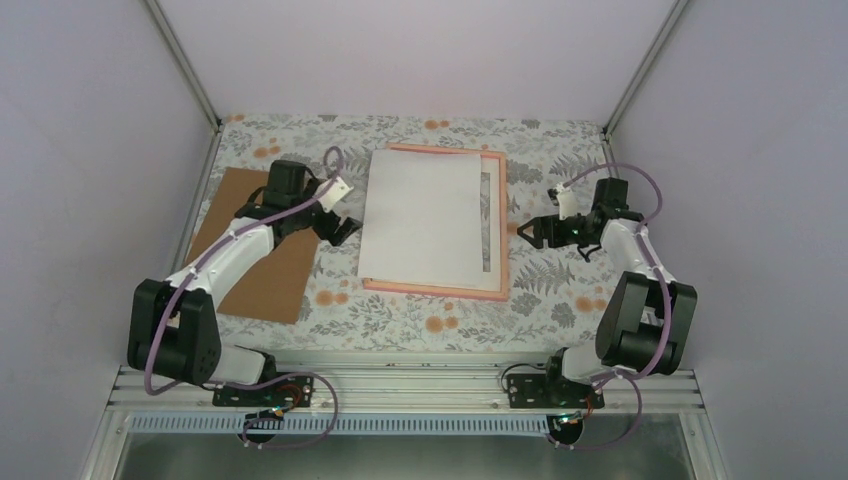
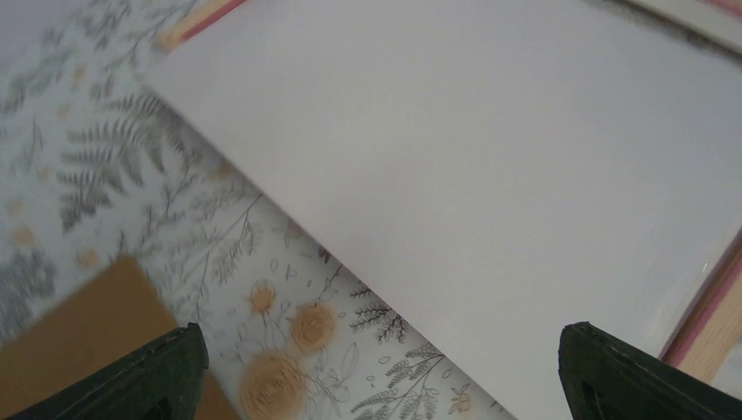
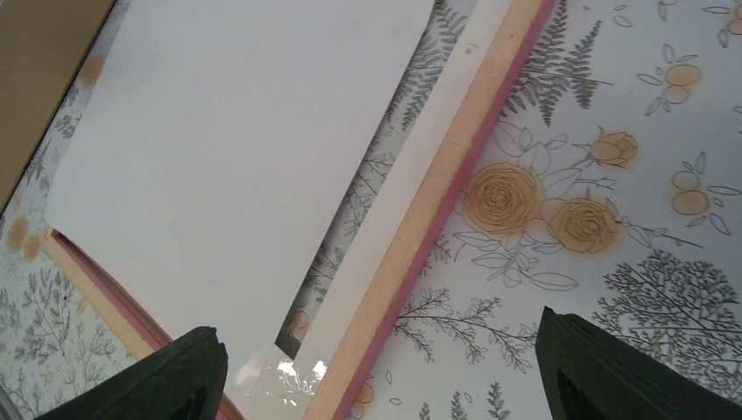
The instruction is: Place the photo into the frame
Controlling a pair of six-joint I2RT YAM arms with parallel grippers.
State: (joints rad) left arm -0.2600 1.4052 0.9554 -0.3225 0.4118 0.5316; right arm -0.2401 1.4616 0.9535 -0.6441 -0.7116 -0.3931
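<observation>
The pink frame (image 1: 432, 289) lies flat at mid-table, back side up, with a white mat strip (image 3: 418, 153) along its right inner edge. The photo (image 1: 420, 215) rests on it as a plain white sheet, blank side up and shifted left, so its left edge overhangs the frame. A narrow gap on the right shows the tablecloth. My left gripper (image 1: 345, 228) is open at the sheet's left edge (image 2: 490, 157), holding nothing. My right gripper (image 1: 527, 230) is open just right of the frame's right rail (image 3: 455, 175), also empty.
A brown backing board (image 1: 255, 250) lies on the floral tablecloth at the left, partly under my left arm. A piece of clear tape (image 3: 280, 372) sits at the mat's near corner. Enclosure walls stand close on both sides.
</observation>
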